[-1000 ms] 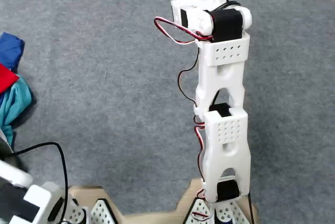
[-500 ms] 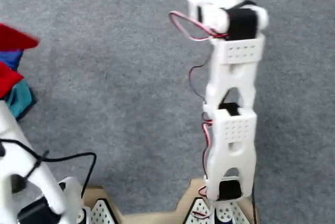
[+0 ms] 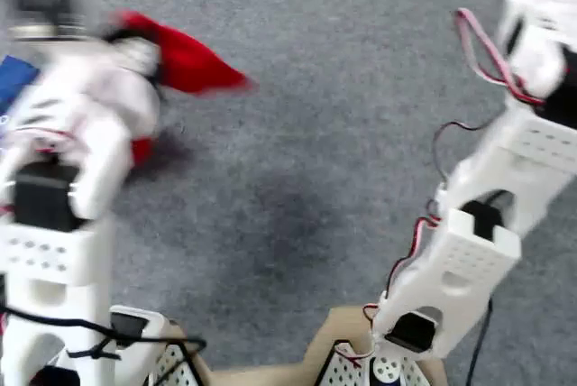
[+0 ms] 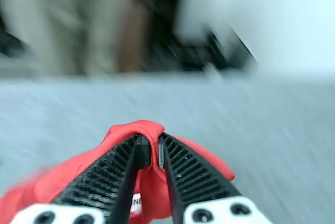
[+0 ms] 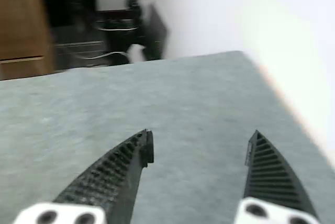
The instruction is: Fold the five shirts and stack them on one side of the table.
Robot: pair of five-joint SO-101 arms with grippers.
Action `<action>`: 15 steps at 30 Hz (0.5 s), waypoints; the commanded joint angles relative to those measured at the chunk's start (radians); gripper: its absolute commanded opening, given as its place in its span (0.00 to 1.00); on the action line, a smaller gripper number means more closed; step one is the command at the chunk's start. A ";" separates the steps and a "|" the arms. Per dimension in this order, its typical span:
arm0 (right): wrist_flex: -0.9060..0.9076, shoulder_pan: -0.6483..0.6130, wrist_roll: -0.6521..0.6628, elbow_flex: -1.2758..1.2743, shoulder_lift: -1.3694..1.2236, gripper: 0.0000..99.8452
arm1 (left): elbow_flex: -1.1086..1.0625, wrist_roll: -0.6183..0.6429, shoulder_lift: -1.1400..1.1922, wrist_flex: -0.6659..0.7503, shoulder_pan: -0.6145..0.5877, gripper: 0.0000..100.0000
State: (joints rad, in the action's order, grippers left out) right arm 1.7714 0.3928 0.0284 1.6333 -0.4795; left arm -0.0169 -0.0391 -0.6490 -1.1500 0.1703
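A red shirt (image 3: 191,63) hangs off the grey table (image 3: 315,151) at the back left, held up by my left arm (image 3: 68,179). In the left wrist view my left gripper (image 4: 150,148) is shut on a fold of the red shirt (image 4: 201,158), which bunches around both black fingers. A blue shirt (image 3: 13,81) peeks out at the left edge behind that arm. My right arm (image 3: 505,170) leans along the right side. My right gripper (image 5: 201,145) is open above bare grey cloth, with nothing between its fingers.
The table's right edge (image 5: 272,85) runs close beside the right gripper. The arm bases (image 3: 361,363) stand on a wooden board at the front. Bare grey cloth stretches across the middle between the two arms.
My left arm has risen from the front left corner and lifted the red shirt off the pile, carrying it rightward. The right arm has swung from the middle to the right side.
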 commanded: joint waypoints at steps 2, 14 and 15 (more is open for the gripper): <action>0.015 0.162 0.052 0.033 0.059 0.29 | 0.002 0.092 0.048 -0.086 0.255 0.02; 0.015 0.421 0.084 -0.127 0.061 0.30 | 0.005 0.216 0.209 -0.164 0.597 0.23; 0.015 0.421 0.084 -0.159 0.061 0.30 | 0.017 0.296 0.209 -0.190 0.569 0.29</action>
State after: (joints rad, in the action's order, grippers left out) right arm 1.7714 0.7933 0.1066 1.5367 -0.4749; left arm -0.0199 0.1082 -0.4388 -1.3019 0.7687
